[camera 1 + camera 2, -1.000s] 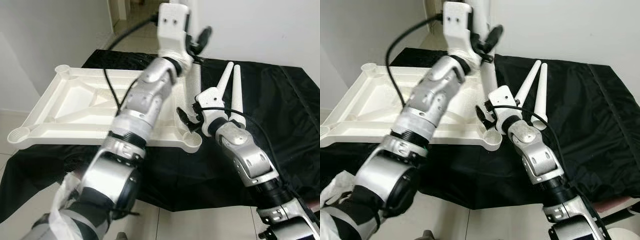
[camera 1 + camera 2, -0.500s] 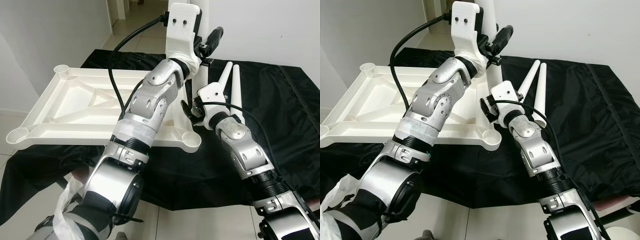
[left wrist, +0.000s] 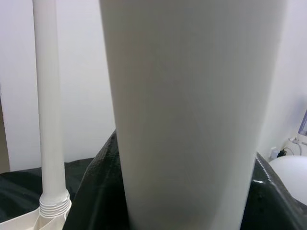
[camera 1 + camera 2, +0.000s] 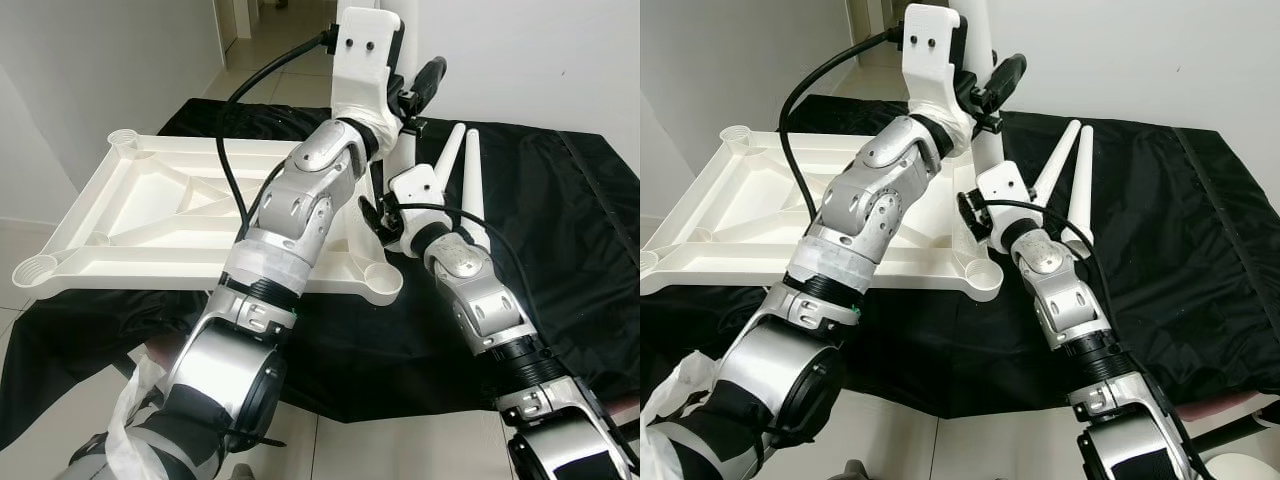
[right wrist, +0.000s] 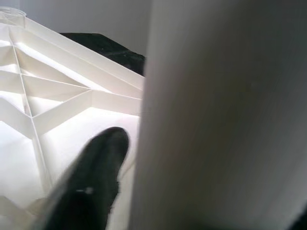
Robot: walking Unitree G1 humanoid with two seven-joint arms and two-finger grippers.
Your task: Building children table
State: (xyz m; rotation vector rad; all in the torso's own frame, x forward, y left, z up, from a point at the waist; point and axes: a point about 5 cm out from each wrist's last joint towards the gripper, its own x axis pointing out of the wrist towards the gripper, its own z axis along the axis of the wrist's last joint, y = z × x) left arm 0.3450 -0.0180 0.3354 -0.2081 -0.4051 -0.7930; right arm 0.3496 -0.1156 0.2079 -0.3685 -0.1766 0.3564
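The white tabletop (image 4: 150, 215) lies upside down on a black cloth. A white table leg (image 4: 985, 140) stands upright at its far right corner. My left gripper (image 4: 985, 88) is raised high and shut on another leg (image 3: 192, 120). My right gripper (image 4: 968, 218) is open low beside the leg (image 5: 225, 120); one black finger (image 5: 96, 177) sits a thin gap away from it. The corner leg (image 3: 48, 105) stands upright in the left wrist view, its threaded end at a corner socket. Two loose legs (image 4: 468, 190) lie on the cloth to the right.
The black cloth (image 4: 560, 250) covers the work table and hangs over its near edge. The near right corner socket (image 4: 385, 282) of the tabletop holds nothing. Tiled floor (image 4: 400, 450) lies below, and a white wall (image 4: 520, 50) rises behind.
The left arm shifted slightly, then held still. The right gripper stayed close to the leg's lower part.
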